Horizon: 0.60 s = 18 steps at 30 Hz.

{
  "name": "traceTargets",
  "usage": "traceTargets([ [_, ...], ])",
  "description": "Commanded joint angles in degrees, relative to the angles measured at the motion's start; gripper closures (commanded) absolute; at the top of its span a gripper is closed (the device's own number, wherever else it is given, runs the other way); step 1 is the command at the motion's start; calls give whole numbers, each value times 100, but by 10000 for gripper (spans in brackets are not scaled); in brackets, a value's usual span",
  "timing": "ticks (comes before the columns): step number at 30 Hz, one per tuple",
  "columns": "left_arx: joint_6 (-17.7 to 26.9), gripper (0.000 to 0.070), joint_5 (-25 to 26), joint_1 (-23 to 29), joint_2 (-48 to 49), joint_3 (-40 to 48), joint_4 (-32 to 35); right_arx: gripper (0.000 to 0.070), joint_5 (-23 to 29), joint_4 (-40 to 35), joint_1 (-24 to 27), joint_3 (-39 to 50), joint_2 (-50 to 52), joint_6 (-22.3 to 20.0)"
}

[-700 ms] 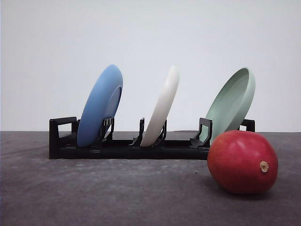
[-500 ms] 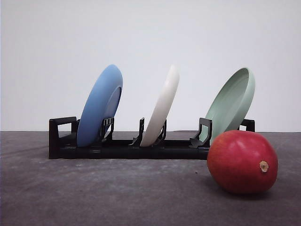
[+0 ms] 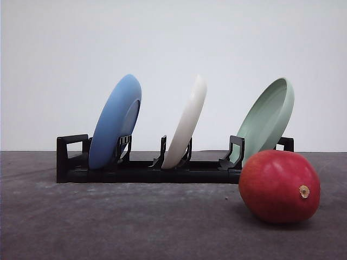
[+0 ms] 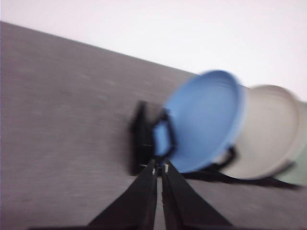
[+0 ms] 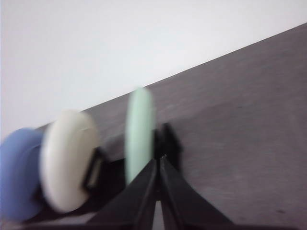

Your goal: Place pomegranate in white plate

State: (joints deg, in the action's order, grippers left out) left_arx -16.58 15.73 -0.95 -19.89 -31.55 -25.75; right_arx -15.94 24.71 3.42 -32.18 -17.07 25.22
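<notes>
The pomegranate (image 3: 280, 186) lies on the dark table at the front right, its tan stem scar facing right and forward. Behind it, the white plate (image 3: 186, 123) stands on edge in the middle slot of a black rack (image 3: 135, 171). The same plate (image 4: 268, 132) sits behind the blue one in the left wrist view, and appears as a blurred cream disc (image 5: 68, 159) in the right wrist view. My left gripper (image 4: 159, 168) is shut with nothing between its fingers, above the table short of the rack's end. My right gripper (image 5: 158, 160) is also shut and empty, facing the rack's green-plate end.
A blue plate (image 3: 115, 121) leans in the rack's left slot and a pale green plate (image 3: 265, 121) in the right slot, just behind the fruit. Dark grey table (image 3: 108, 222) stretches in front of the rack. A plain white wall stands behind.
</notes>
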Motion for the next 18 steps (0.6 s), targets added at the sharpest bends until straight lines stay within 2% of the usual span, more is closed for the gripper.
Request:
traceTargets([
  [1, -61, 699, 471, -28, -356, -426, -77, 694, -339, 140, -2, -463, -265, -322],
  [5, 114, 699, 1660, -113, -1275, -1339, -381, 694, -1222, 740, -2, -1424, -999, -979],
  [8, 477, 699, 2437, -217, -1833, -1966, -578, 695, -2033, 1152, -2, -2042, -1484, -1606],
  [11, 929, 700, 3135, -346, -2356, -2594, -859, 695, -2541, 1562, -2, -2565, -1892, -2092],
  [14, 1364, 700, 3524, -481, -2695, -2981, -922, 694, -2855, 1698, -2, -2851, -2138, -2287],
  [18, 1554, 700, 3534, -618, -2887, -3108, -777, 694, -2924, 1668, -2, -2883, -2183, -2287],
])
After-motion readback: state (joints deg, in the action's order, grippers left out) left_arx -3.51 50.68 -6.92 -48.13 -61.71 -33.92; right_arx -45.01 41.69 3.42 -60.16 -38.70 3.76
